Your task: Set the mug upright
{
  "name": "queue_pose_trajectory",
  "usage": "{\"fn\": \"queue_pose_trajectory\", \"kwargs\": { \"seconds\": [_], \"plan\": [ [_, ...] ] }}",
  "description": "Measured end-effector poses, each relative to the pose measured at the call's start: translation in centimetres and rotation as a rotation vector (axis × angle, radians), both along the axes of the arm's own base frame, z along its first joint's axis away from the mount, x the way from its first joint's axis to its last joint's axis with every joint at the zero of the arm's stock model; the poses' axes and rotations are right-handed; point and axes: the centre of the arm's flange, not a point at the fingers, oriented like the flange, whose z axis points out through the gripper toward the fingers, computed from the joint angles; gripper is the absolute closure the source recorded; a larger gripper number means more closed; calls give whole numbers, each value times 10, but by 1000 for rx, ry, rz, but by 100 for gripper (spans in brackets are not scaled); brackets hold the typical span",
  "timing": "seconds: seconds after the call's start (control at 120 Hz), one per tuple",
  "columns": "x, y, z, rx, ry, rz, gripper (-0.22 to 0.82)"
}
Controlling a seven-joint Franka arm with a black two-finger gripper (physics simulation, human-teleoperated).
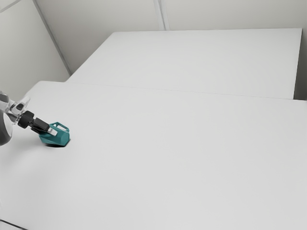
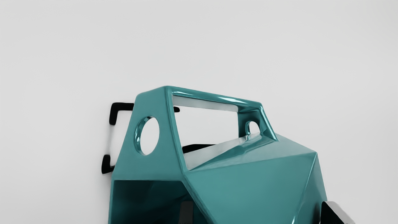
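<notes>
The teal faceted mug lies on its side near the exterior view's left, its angular handle upward. At it is the black gripper, reaching in from the left with a pale fingertip over the mug's side. In the wrist view, the mug shows its dark mouth and a handle with round holes. My gripper stands open across part of the body: one finger is at the dark mouth, the other beside the outer wall at the far end. Contact on both sides cannot be made out.
The white table extends from the mug toward the exterior view's right. Behind it is another pale surface, with walls beyond. Black bracket-like shapes appear behind the handle in the wrist view.
</notes>
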Motion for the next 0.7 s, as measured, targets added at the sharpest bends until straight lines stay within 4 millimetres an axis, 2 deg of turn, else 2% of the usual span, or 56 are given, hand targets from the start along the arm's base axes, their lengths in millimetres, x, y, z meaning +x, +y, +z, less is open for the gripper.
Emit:
{"fn": "queue_pose_trajectory", "kwargs": {
  "seconds": [0.45,0.7],
  "plan": [
    [8,-7,4,1,-15,-13,58],
    [20,-17,14,-5,-44,-28,68]
  ]
}}
